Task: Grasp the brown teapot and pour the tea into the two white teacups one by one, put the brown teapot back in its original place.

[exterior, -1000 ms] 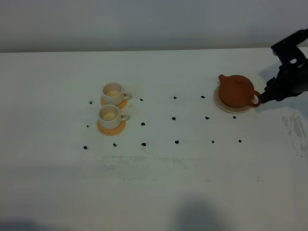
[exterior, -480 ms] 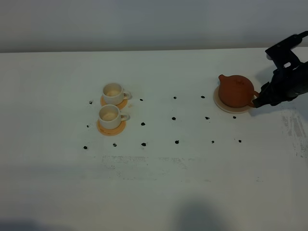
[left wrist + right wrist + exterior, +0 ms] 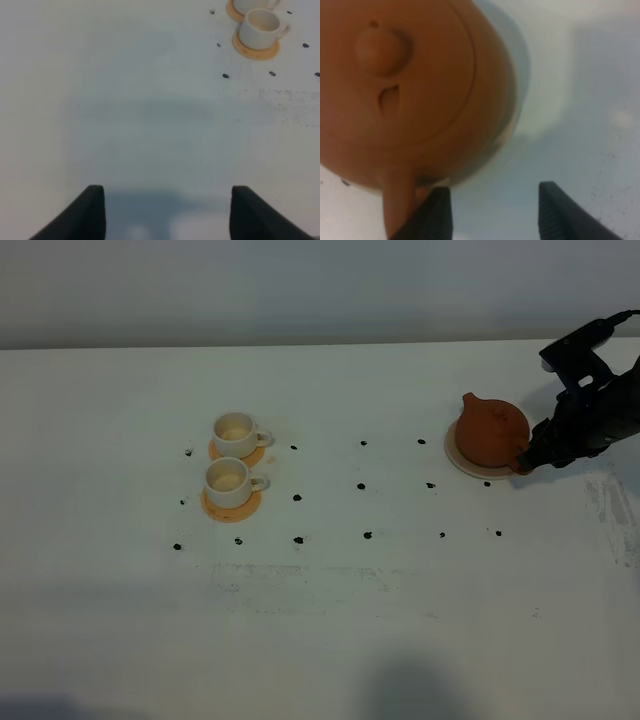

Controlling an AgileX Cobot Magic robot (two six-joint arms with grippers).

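**Reaching for the teapot's handle, nothing lifted yet**

The white desk [image 3: 320, 620] is carrying everything. At the right of the overhead frame, one brown teapot [image 3: 492, 433] is sitting on its one cream saucer [image 3: 462, 462]. The right fingers [image 3: 437, 215] are standing wide apart at its loop handle, gripping nothing. In the wrist view the handle seems to be lying just beside one finger, not between the pair. I'd say the grasp is the step in hand. Next, the fingers need to straddle the handle and close. The left fingers [image 3: 90, 215] are hanging spread and empty over bare desk. At centre left, two white teacups [image 3: 236, 433] [image 3: 229, 477] are waiting on two orange coasters [image 3: 215, 510].
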